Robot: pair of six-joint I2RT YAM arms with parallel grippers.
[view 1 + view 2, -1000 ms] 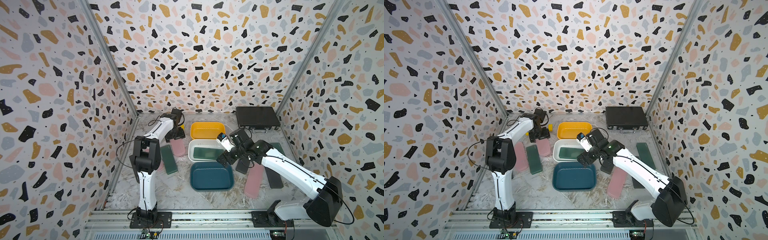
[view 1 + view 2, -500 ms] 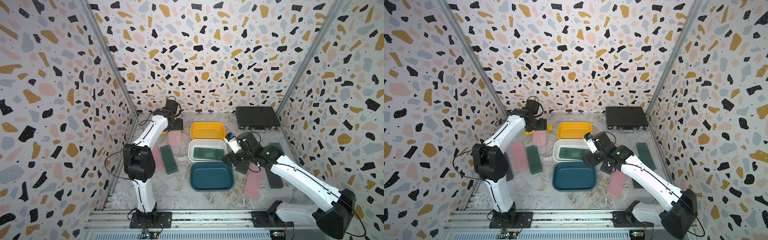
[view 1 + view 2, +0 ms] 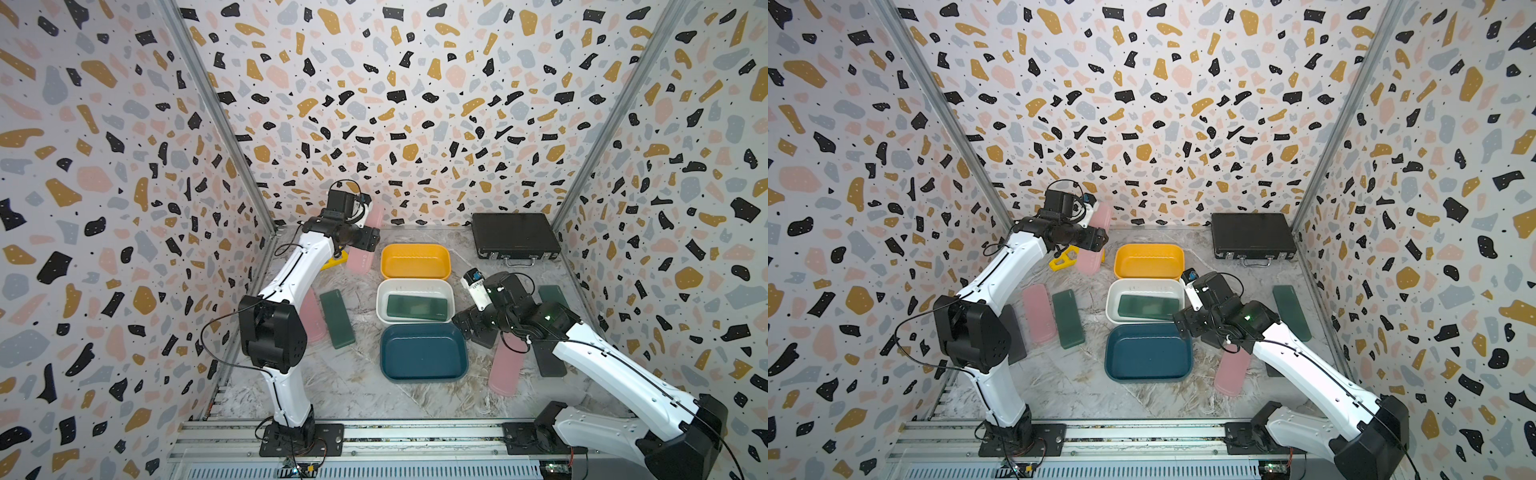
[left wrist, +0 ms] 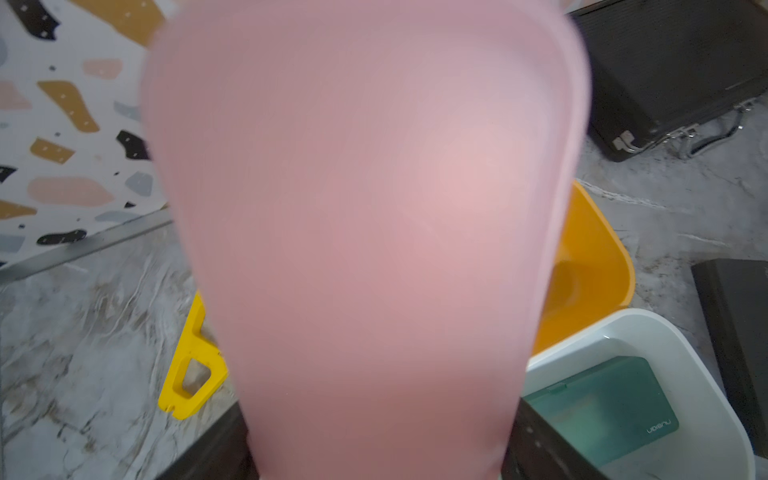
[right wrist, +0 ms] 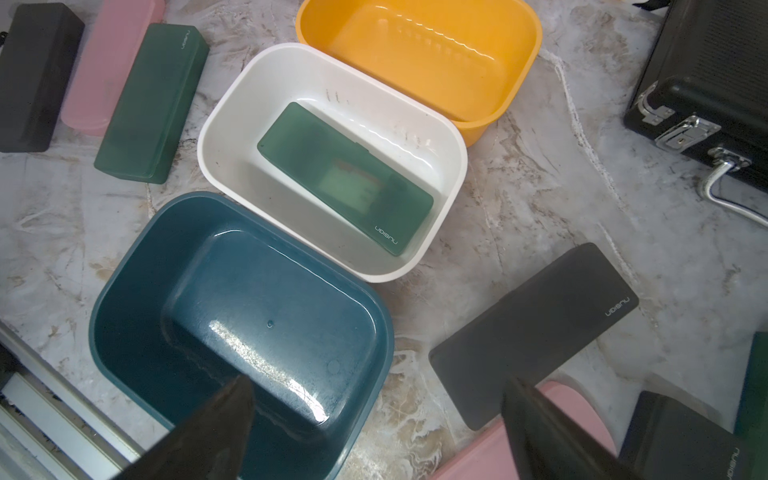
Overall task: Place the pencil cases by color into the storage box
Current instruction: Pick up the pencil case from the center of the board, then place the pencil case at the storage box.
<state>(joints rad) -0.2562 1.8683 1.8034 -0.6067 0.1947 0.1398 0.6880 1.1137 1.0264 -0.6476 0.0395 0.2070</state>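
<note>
Left wrist: my left pincer [image 4: 376,453] grips pink case [image 4: 365,208], raised beside yellow box [image 4: 598,266] | next, I'd carry over, release | right pincer [image 5: 374,432] gaping, empty

pink case [image 4: 365,232]: blurred, edge-cropped, hiding left claw [image 4: 380,455] | black case [image 3: 1019,332]: partly behind left arm [image 3: 1000,270]

left tool [image 3: 365,243] raised, clamped | right tool [image 5: 376,409] low, jaws apart
</note>
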